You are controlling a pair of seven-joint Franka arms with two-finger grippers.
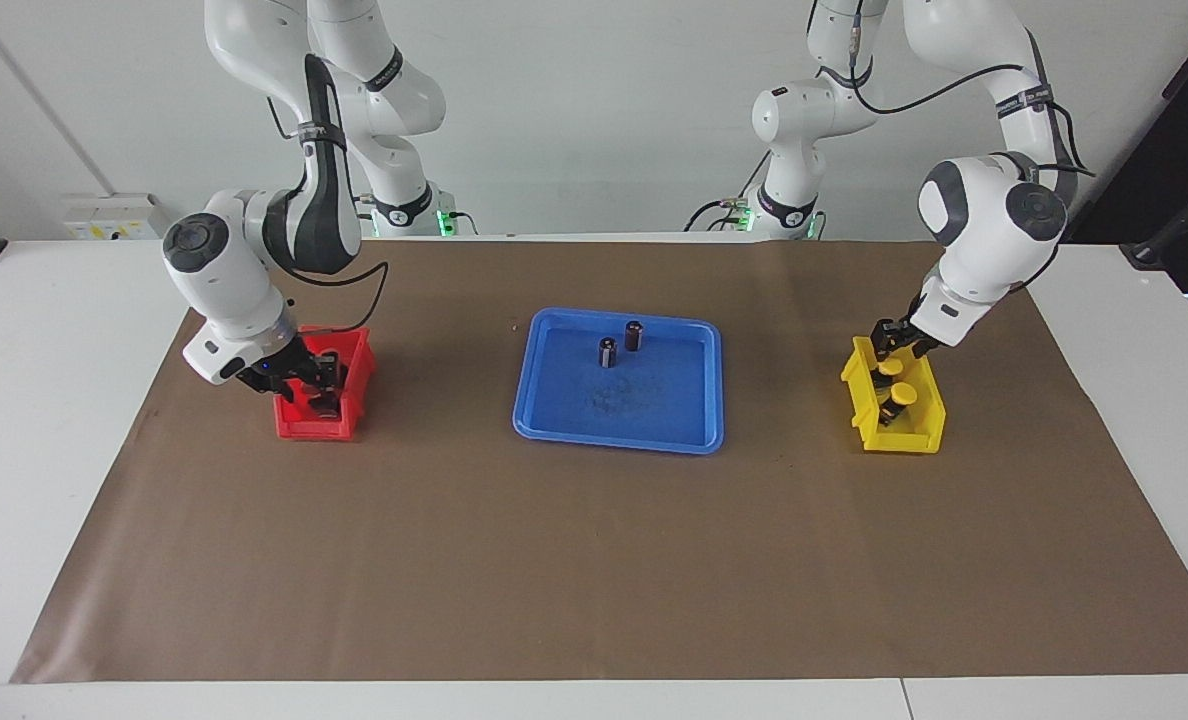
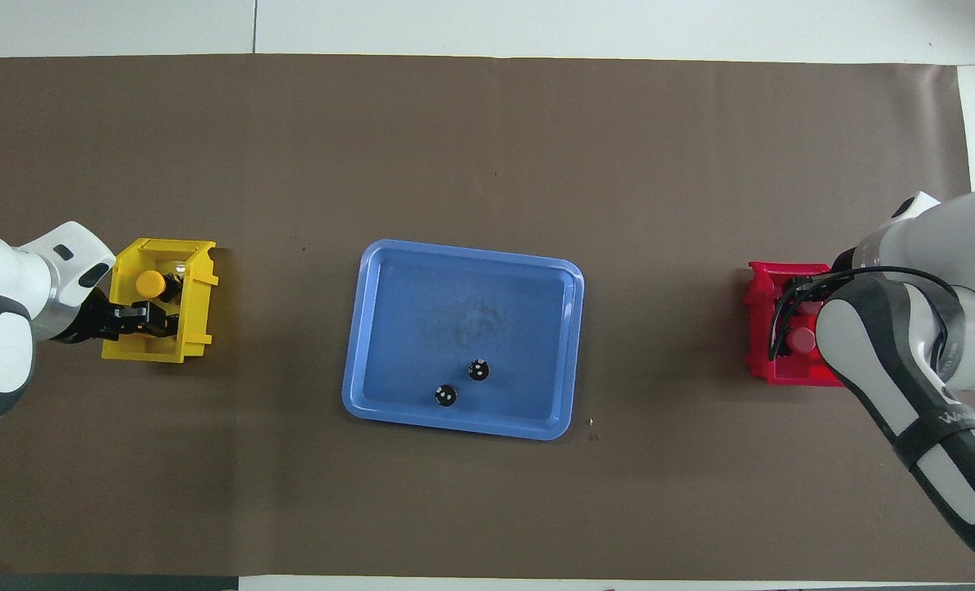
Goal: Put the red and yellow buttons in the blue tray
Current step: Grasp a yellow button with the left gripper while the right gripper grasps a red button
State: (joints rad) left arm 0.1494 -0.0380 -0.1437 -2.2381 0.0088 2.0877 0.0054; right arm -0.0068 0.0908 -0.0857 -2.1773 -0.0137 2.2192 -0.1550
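Buttons are sitting in two bins at 3 and 9 o'clock of the blue tray. Left end effector is reaching down into the yellow bin among the yellow buttons; I cannot tell its finger state. Right end effector is dipping into the red bin over the red buttons, finger state unclear too. Two dark cylinders are standing in the tray.

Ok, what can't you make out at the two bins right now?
- Red buttons: overhead, right arm partly hides one; facing, right gripper blocks them.
- One yellow button: overhead, under left gripper.
- Whether either gripper holds anything: too small, both views.
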